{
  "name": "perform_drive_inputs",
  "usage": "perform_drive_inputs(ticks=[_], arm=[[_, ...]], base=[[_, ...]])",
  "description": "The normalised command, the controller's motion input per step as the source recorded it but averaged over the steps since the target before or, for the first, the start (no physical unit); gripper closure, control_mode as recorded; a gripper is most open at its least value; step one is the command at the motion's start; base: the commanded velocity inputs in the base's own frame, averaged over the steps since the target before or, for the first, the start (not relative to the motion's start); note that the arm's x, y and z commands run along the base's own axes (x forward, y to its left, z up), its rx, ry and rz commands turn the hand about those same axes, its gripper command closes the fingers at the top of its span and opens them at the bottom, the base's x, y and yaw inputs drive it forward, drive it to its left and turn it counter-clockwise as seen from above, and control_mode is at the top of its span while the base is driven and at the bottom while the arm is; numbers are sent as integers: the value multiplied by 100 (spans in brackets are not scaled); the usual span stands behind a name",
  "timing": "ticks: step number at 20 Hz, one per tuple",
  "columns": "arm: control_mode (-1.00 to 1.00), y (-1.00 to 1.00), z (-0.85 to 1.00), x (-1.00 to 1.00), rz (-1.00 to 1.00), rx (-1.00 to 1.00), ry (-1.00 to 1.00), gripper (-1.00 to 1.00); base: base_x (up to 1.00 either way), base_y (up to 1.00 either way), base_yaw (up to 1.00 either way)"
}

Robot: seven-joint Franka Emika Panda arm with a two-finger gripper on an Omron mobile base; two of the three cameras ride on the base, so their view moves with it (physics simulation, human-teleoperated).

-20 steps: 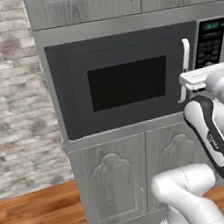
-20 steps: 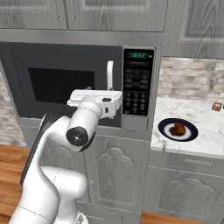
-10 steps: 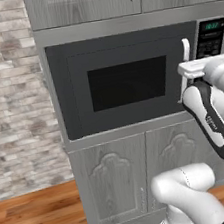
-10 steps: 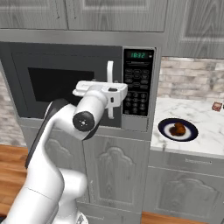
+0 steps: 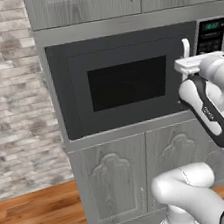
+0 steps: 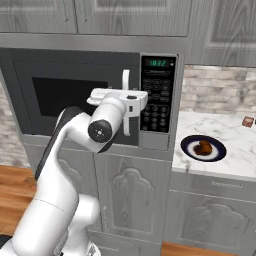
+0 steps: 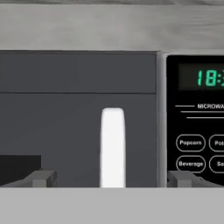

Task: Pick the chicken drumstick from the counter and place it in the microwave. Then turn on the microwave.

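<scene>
The microwave [image 6: 75, 90] is built into the grey cabinets with its black windowed door shut. Its white vertical handle [image 7: 113, 146] stands beside the keypad [image 7: 197, 148] with the green display. My gripper [image 7: 111, 179] is open just in front of the door, with one fingertip on each side of the handle and nothing gripped. In the right base view the hand [image 6: 122, 97] hides the middle of the handle [image 6: 125, 80]. The chicken drumstick [image 6: 203, 147] lies on a dark plate [image 6: 187, 147] on the counter [image 6: 235, 140], to the right of the microwave.
Grey panelled cabinets run above and below the microwave [image 5: 126, 89]. A brick wall [image 5: 11, 98] and wooden floor [image 5: 37, 215] lie to the left. A small reddish-brown item [image 6: 247, 121] sits at the back of the counter.
The hand has moved forward and slightly up towards the door handle, with the forearm swinging more upright. The jaws stayed open. The drumstick has not moved.
</scene>
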Motion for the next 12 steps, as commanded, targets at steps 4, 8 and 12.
perform_drive_inputs(ticks=[4, 8, 12], arm=[[-100, -1, 0, 30, 0, 0, 0, -100], [-100, -1, 0, 27, 0, 0, 0, -100], [-100, -4, 0, 23, 0, 0, 0, -100]], base=[[0, 0, 0], [0, 0, 0], [0, 0, 0]])
